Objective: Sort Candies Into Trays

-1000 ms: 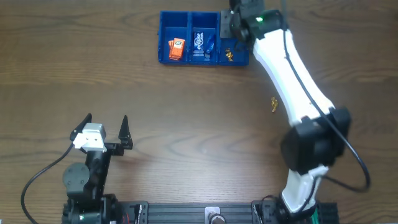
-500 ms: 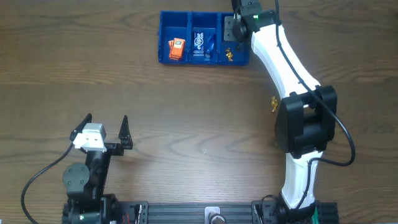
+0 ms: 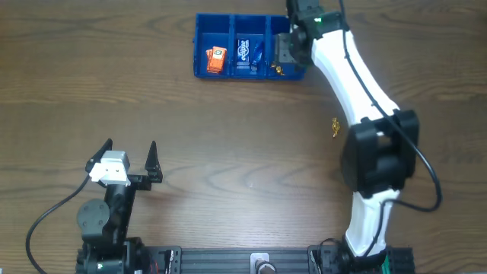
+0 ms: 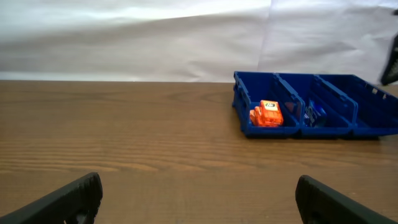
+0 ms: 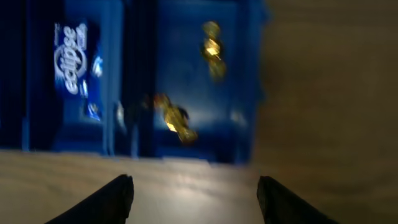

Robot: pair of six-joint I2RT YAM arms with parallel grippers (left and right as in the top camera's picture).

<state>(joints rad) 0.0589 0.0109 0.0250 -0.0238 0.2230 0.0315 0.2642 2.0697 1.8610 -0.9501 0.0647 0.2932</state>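
Observation:
A blue tray [image 3: 204, 46] with three compartments stands at the table's far side. Orange candies [image 3: 216, 61] lie in its left compartment, blue-wrapped candies [image 3: 248, 53] in the middle one, gold candies [image 5: 179, 123] in the right one. My right gripper [image 5: 193, 193] hovers open just over the tray's right compartment, nothing between its fingers. One loose gold candy [image 3: 334, 127] lies on the table beside the right arm. My left gripper [image 3: 131, 148] stands open near the front left, far from the tray [image 4: 311, 112], holding nothing.
The wooden table [image 3: 228, 137] has wide free room in the middle and on the left. The right arm's white links [image 3: 358, 84] stretch from the front right up to the tray. A white backdrop [image 4: 137, 37] stands behind the table.
My right gripper has shifted slightly back toward the tray's near edge, and the arm's elbow has swung. The left arm has not moved.

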